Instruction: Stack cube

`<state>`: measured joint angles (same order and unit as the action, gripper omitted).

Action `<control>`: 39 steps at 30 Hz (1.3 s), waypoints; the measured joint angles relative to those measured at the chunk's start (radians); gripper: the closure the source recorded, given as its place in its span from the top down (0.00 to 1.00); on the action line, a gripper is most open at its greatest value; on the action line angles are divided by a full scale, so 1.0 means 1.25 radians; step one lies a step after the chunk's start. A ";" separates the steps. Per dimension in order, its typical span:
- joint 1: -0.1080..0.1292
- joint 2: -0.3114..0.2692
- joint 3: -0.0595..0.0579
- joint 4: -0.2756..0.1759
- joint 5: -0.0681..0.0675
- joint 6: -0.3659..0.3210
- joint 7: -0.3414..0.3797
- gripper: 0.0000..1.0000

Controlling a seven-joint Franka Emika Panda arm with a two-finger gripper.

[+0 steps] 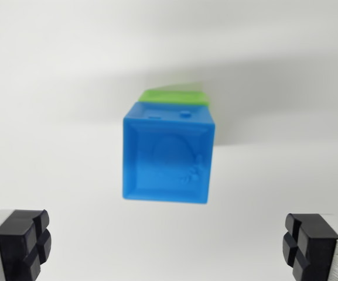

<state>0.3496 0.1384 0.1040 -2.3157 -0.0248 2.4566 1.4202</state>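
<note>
A blue cube (pixel 167 153) fills the middle of the wrist view, its near face showing a raised frame and an embossed figure. It rests on top of a green cube (pixel 174 95), of which only a strip shows behind the blue one's upper edge. My gripper (pixel 167 246) is open, its two black fingertips (pixel 23 243) at the bottom corners of the picture, wide apart. Nothing lies between them, and the blue cube is clear of both pads.
The cubes stand on a plain white surface (pixel 51 88) that fills the whole picture. A soft shadow falls to the wrist view's right of the stack.
</note>
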 joint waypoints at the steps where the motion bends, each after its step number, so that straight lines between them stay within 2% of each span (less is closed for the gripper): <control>1: 0.000 -0.003 0.000 0.001 0.001 -0.004 0.000 1.00; 20: 0.001 -0.113 0.000 0.054 0.017 -0.166 -0.012 1.00; 39: 0.001 -0.173 0.000 0.129 0.024 -0.302 -0.017 1.00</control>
<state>0.3504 -0.0782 0.1037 -2.1541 0.0050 2.0797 1.3988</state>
